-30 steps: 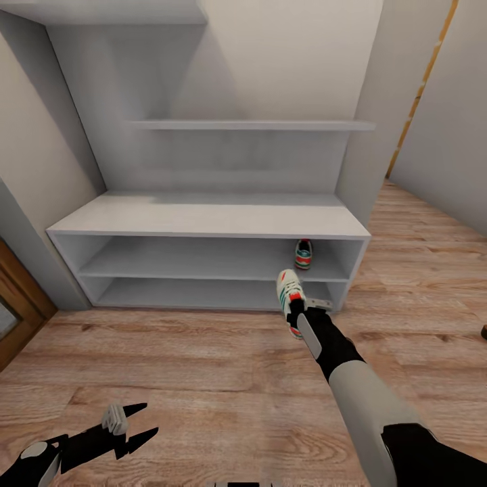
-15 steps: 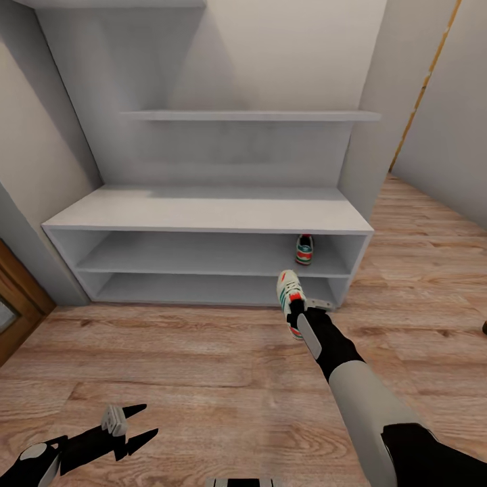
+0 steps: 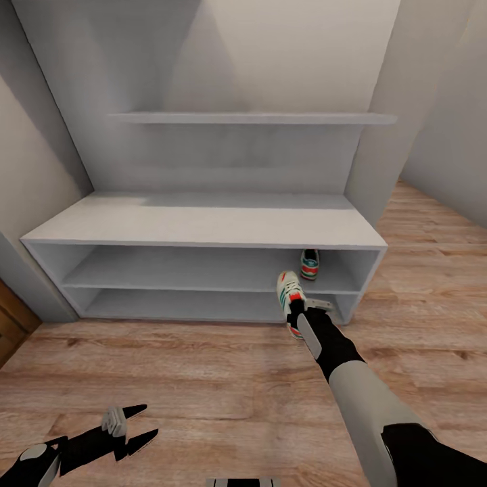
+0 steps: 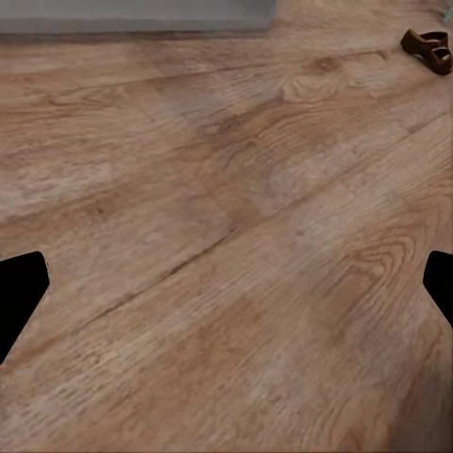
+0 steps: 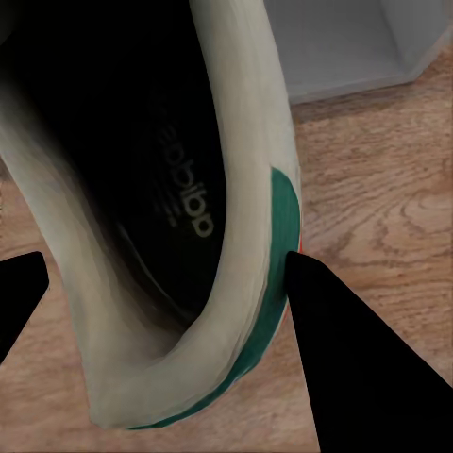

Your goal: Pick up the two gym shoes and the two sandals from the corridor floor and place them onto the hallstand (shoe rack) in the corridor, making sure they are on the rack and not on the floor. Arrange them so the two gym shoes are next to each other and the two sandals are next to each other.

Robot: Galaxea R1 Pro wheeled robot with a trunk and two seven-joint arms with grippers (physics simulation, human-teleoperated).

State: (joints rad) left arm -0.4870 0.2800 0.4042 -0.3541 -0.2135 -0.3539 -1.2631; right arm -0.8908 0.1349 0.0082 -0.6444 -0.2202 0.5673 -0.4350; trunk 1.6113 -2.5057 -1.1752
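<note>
One gym shoe (image 3: 291,297) is clamped at its heel in the right gripper (image 3: 295,316), held above the corridor floor (image 3: 203,365) just before the hallstand (image 3: 203,223). Its mate (image 3: 310,264) sits on the upper open shelf. Left gripper (image 3: 135,426) hangs empty, jaws apart, low over the planks, a sandal (image 4: 427,48) lying well away.

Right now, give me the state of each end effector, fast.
Left end effector: open, empty, over the corridor floor.
Right end effector: closed on a gym shoe, held in front of the hallstand.

One gym shoe (image 3: 310,264) on hallstand (image 3: 203,226) upper shelf (right end); other shoe (image 3: 291,295) probably just before it.
</note>
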